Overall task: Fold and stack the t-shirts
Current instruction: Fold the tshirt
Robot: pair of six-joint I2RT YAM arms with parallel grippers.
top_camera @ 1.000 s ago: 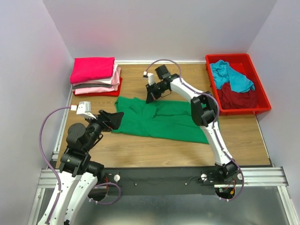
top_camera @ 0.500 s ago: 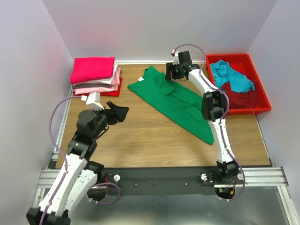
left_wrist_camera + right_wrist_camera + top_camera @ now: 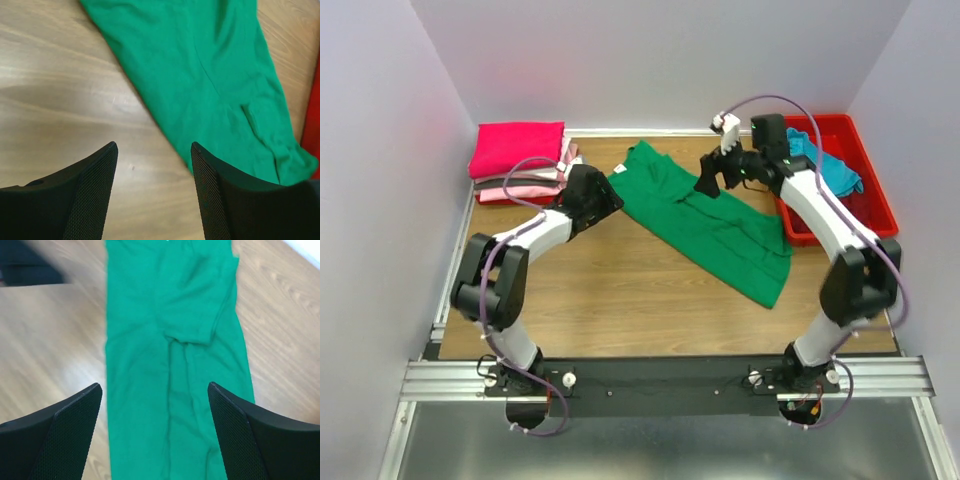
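Bright, even light, soft shadows; the right wrist view is smeared (worst at top left)

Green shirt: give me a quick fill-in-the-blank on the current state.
The left gripper and right gripper are both ____.
The green shirt lies on the table, held by ____ gripper.
The folded stack is topped by a hot ____ shirt.
The red bin stands on the ____ arm's side.
Answers: open, neither, pink, right.

left wrist: green tee (image 3: 210, 75) cut by top edge, bin (image 3: 315, 110) a sliver at right edge | right wrist: dark shape (image 3: 30, 262) top-left blurred | top: teal tee (image 3: 835, 172) partly behind right arm (image 3: 820, 210)
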